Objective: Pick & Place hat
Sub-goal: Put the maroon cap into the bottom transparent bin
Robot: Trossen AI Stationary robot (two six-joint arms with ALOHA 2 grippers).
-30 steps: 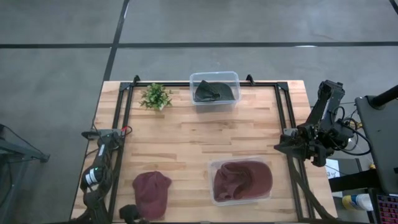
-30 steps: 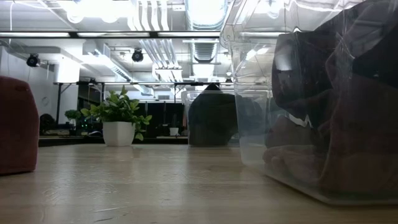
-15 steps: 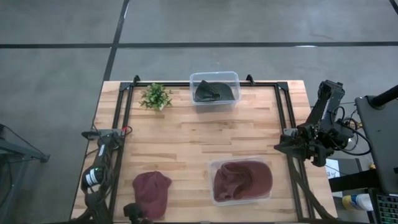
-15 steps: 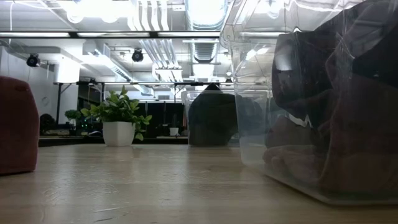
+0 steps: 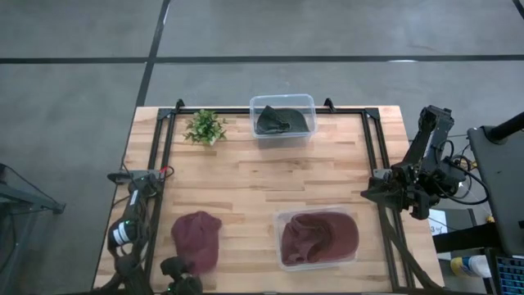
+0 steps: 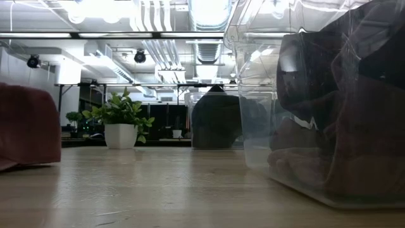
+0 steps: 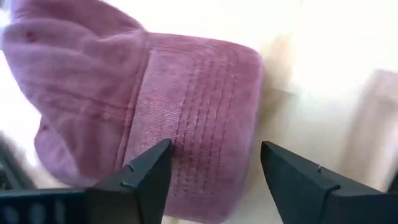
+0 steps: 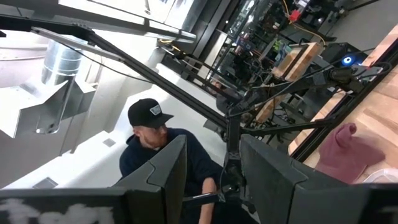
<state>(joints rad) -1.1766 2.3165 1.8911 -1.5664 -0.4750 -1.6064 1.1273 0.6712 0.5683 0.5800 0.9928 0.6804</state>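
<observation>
Wooden table (image 5: 262, 176) with maroon hat (image 7: 149, 99) lying flat, left gripper (image 7: 214, 180) just off the brim, fingers spread wide. Right gripper (image 8: 211, 180) parked at table's right edge, fingers partly apart, holding nothing.

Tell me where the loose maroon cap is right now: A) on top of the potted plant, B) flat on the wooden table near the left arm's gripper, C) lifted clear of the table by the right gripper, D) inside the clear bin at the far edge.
B: the maroon cap lies on the wooden table at its near left, with the open left gripper straddling its brim, not clamped.
</observation>
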